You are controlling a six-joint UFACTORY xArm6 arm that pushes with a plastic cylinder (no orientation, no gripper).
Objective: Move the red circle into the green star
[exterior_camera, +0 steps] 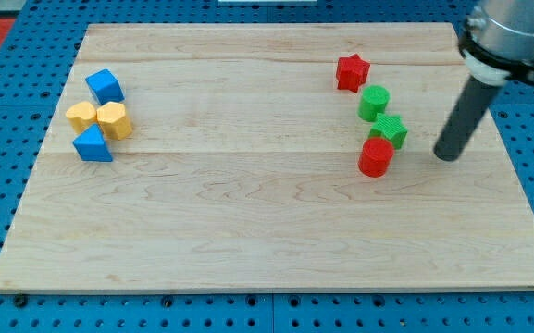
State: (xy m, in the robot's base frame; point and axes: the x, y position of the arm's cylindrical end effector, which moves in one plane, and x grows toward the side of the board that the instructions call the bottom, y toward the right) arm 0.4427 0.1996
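Where rod ends, my tip (447,155) rests on board, touching no block, nothing held; no fingers on this rig, so we push only. Red circle (376,156) lies just left of tip, touching green star (389,130) at view's lower left of star. We judge circle light, rigid, likely to slide easily and roll off line; contact best at lower left flank. Count: two red (circle, red star (352,71)), two green (star, green circle (374,102)), two blue blocks (105,86) (93,145), two yellow blocks (81,116) (114,120), on wooden board (248,231).
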